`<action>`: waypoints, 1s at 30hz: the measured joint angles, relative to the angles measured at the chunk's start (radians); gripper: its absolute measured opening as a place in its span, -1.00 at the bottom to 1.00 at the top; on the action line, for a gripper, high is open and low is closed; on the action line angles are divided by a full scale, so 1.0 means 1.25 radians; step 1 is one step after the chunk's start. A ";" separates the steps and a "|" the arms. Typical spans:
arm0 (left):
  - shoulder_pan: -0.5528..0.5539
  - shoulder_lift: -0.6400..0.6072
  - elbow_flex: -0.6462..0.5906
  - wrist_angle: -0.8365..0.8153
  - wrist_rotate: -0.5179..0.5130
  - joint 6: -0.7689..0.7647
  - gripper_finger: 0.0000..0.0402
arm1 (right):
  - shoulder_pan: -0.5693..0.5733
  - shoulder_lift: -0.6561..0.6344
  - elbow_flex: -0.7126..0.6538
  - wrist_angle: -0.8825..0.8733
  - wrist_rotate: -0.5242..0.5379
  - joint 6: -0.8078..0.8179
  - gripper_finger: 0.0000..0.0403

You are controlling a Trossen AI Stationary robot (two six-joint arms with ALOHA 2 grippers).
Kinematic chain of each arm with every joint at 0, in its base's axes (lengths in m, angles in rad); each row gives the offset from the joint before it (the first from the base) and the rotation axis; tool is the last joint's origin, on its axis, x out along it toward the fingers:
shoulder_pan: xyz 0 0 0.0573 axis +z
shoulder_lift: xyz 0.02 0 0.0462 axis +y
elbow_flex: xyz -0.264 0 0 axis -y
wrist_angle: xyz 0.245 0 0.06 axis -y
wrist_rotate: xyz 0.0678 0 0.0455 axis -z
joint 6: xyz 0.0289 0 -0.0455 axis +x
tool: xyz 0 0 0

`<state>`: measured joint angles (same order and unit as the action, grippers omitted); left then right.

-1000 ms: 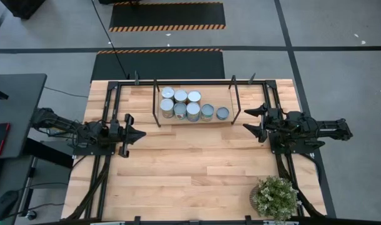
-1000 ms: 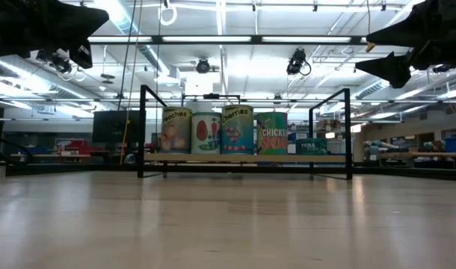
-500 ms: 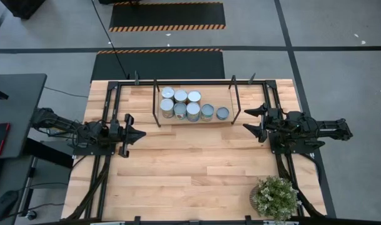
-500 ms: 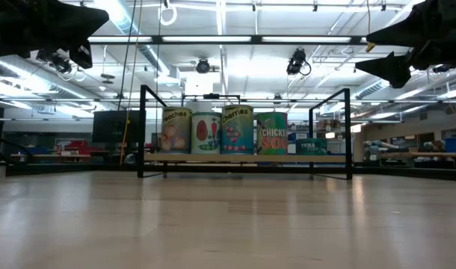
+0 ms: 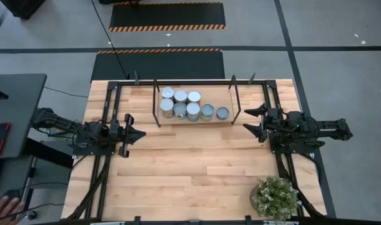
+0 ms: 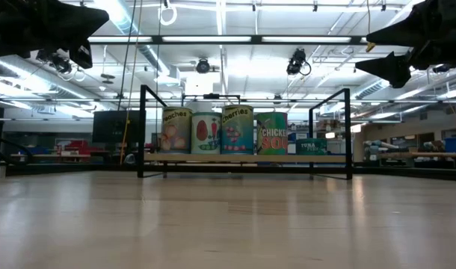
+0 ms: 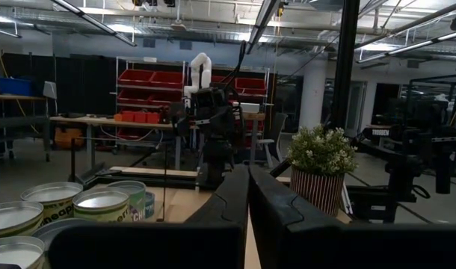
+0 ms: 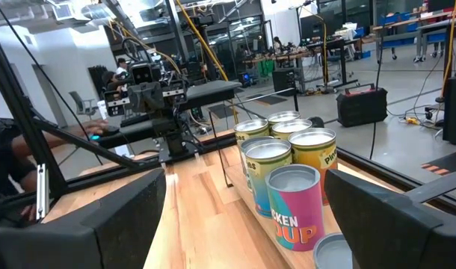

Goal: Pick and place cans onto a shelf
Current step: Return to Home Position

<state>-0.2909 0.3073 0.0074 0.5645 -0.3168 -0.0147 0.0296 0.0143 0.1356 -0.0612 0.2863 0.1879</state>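
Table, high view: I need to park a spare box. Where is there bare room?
Free: the wide table strip bordered by the shelf, left gripper, right gripper and potted plant. Also the shelf's far right corner. Crowded: its left half, packed with cans.

In the low view, the cans in front are hiding those behind them on the shelf, so only five are showing. The top edge is cutting off the left gripper and the right gripper. In the right wrist view, a tin is running off the edge. In the high view, a hand is poking in at a corner, and the can labels are showing too small to read.
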 joint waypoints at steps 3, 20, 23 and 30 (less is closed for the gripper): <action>0.000 0.000 0.000 0.000 0.000 0.000 -0.93 | 0.000 0.000 0.000 0.000 0.000 0.000 0.85; 0.000 0.000 0.000 0.000 0.000 0.000 -0.93 | 0.000 0.000 0.000 0.000 0.000 0.000 0.85; 0.000 0.000 0.000 0.000 0.000 0.000 -0.91 | 0.000 0.000 0.000 0.000 0.000 0.000 0.85; 0.000 0.000 0.000 0.000 0.000 0.000 -0.92 | 0.000 0.000 0.000 0.000 0.000 0.000 0.85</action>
<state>-0.2909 0.3073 0.0071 0.5648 -0.3168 -0.0143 0.0296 0.0143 0.1360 -0.0608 0.2859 0.1879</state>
